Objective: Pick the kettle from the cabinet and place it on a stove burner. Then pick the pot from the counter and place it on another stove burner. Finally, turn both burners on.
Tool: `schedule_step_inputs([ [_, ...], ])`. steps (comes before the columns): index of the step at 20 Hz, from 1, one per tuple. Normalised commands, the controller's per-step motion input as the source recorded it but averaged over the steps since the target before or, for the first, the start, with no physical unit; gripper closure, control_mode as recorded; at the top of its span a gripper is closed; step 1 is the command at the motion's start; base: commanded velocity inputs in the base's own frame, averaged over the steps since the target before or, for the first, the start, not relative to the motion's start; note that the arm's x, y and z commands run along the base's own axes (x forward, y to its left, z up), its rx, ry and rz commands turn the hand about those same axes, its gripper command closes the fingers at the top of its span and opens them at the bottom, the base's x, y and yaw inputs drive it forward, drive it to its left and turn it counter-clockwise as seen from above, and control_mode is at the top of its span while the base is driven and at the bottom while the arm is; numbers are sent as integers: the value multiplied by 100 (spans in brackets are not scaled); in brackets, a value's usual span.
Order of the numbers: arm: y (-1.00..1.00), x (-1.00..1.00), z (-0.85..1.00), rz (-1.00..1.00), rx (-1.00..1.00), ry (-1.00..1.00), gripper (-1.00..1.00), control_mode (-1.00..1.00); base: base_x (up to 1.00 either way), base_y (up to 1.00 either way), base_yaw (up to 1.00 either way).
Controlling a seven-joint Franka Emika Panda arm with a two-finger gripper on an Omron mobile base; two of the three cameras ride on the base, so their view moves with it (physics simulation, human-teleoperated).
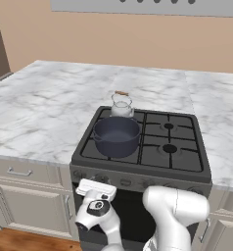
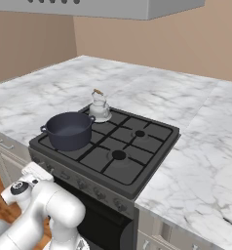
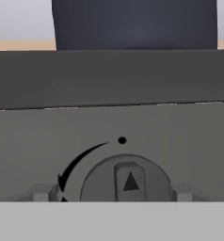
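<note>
On the range: the pot [image 1: 116, 136] sits on the front left burner, the kettle [image 1: 121, 105] right behind it on the rear left burner.
Free burners: the two right burners [image 1: 169, 148] are bare.
Gripper: gripper [image 3: 111, 193] is low at the range's front panel, below the pot, its fingertips [image 3: 182, 192] set wide on either side of a knob [image 3: 126, 180].
Knob: its triangle mark points up toward a dot.
Counter: marble counter [image 1: 35, 108] surrounds the range.

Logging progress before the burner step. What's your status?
Tool open, straddling a front knob of the range. Pot on front-left burner, kettle on the burner behind it. Nothing in the way.
</note>
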Motion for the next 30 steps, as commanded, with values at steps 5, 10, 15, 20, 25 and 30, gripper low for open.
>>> schedule_step_inputs([
  [5, 0, 21, 0, 0, 0, 0, 100, -100, 0, 0, 0],
  [10, 0, 14, 0, 0, 0, 0, 100, -100, 0, 0, 0],
  [15, -5, 2, 0, 0, 0, 0, 100, -100, 0, 0, 0],
  [20, -18, -3, 0, 0, 0, -1, 100, -100, 0, 0, 0],
  [25, -19, -1, 0, 0, 0, -2, 100, -100, 0, 0, 0],
  [30, 0, 0, 4, 0, -4, 0, 100, -100, 0, 0, 0],
])
